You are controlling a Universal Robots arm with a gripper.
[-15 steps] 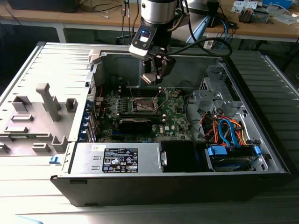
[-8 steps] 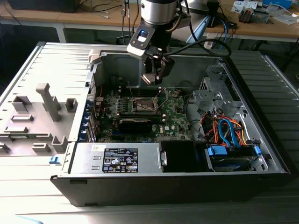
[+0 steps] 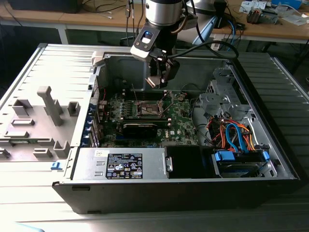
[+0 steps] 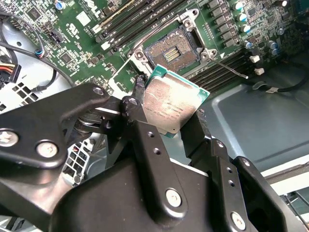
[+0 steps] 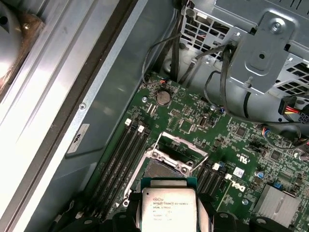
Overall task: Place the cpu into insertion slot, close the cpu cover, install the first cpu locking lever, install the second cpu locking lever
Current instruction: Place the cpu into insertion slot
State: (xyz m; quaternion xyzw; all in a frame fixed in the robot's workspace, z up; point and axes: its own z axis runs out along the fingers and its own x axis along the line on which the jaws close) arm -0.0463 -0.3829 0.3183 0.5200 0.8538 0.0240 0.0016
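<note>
My gripper (image 3: 161, 78) hangs inside the open computer case, above the green motherboard (image 3: 181, 123). It is shut on the cpu (image 4: 171, 104), a flat square chip with a grey metal top, pinched at two opposite edges by the black fingers (image 4: 137, 111). The insertion slot (image 4: 174, 50) lies open just beyond the chip, its dark contact field bare inside the silver frame. In the first wrist view the cpu (image 5: 169, 208) hovers over the slot's near edge, and the cpu cover (image 5: 170, 161) stands raised behind it. A thin locking lever (image 4: 231, 70) juts out beside the socket, unlatched.
Memory slots (image 4: 130, 19) run alongside the socket. A black block (image 3: 140, 128) sits on the board nearer the front. The power supply (image 3: 123, 166) fills the front, and a drive cage with coloured cables (image 3: 236, 137) fills the exterior view's right. A grey fixture (image 3: 48, 106) stands outside the case.
</note>
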